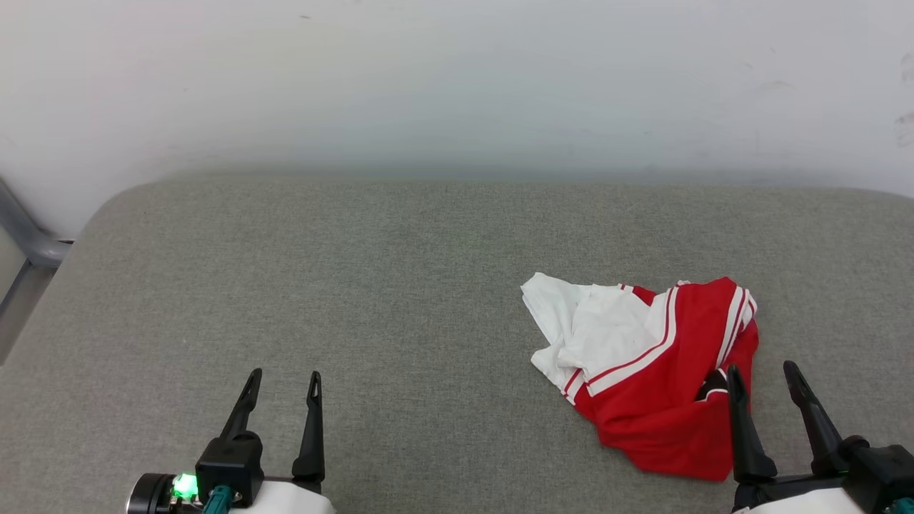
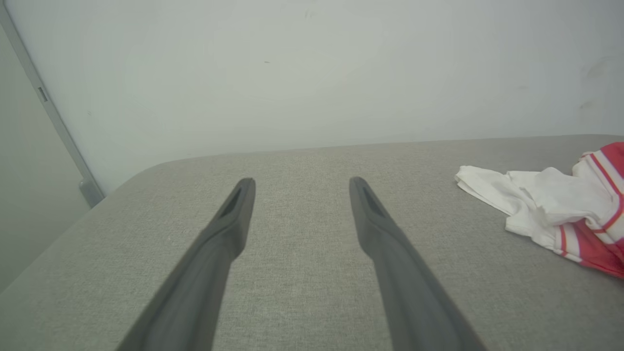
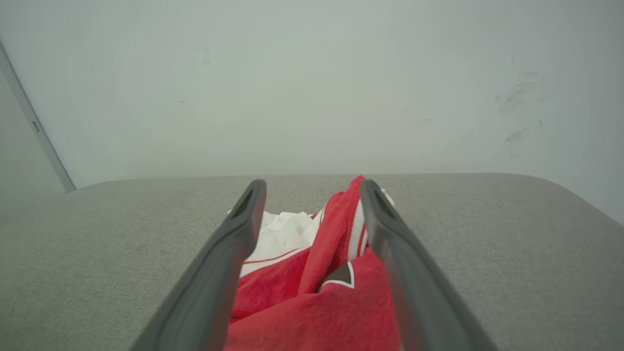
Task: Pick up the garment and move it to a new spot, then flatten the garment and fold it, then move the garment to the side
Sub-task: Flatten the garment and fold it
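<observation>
While both claws stand open with nothing in them, the garment [image 1: 657,385] lies crumpled on the gray fabric-covered counter [image 1: 357,285], right of centre and toward the near edge. Red body bunched on the right and near side. White sleeve part spread out to the left and far side, with red-and-white striped trim running across the middle. A dark patch shows inside a fold, near the right claw's inner finger.

Right claw [image 1: 761,367]: near right corner of the head view, fingers spread wide and pointing away from the robot. Its inner finger overlaps the garment's near right edge; the outer finger is over bare counter just right of the cloth. In the right wrist view the red cloth fills the gap between the two fingers [image 3: 234,253], and a raised red fold stands close to the right-hand finger. Cannot tell if either finger touches the fabric. Not gripping.

Left claw [image 1: 285,373]: near left, fingers apart, over bare counter, well apart from the garment. A green light [image 1: 184,486] glows on its wrist. In the left wrist view the garment's white sleeve sits far off to the right, clear of the fingers.

A pale wall [image 1: 457,86] runs behind the counter's far edge, scuffed on the right. A gray metal frame [image 1: 28,243] stands at the far left corner. The counter corners are rounded.
</observation>
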Controlling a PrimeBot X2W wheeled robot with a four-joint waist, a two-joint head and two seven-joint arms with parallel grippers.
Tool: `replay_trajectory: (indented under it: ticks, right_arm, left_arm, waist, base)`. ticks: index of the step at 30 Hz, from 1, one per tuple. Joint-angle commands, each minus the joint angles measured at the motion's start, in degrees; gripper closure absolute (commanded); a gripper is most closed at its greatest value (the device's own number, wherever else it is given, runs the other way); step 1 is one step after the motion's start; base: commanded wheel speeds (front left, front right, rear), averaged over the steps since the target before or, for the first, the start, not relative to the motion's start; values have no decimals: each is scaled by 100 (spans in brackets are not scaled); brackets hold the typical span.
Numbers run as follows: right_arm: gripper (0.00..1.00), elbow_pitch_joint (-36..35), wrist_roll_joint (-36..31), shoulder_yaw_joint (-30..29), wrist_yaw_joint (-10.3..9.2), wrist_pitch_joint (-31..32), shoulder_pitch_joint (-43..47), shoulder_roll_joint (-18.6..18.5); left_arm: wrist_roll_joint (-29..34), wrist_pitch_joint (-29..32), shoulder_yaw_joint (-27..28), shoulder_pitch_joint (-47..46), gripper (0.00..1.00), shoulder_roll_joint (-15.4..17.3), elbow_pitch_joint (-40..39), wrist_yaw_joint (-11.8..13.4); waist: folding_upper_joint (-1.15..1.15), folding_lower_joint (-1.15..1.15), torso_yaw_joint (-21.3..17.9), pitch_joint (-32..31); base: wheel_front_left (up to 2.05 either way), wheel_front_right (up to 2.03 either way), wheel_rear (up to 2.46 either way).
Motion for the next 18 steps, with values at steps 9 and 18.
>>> replay_trajectory:
  ticks: [9,18]
  right_arm:
    - [0,-62,-20,87,-4,-18,-189,7]
    - [0,-189,-71,227,-4,-18,-567,7]
  left_arm:
    - [144,-15,-109,-1007,0,160,23,-462]
    - [256,-14,-557,-2919,0,397,697,-881]
  waist:
    - [0,0,-89,151]
    - [0,0,-439,674]
  base:
    - [0,0,0]
    - [0,0,0]
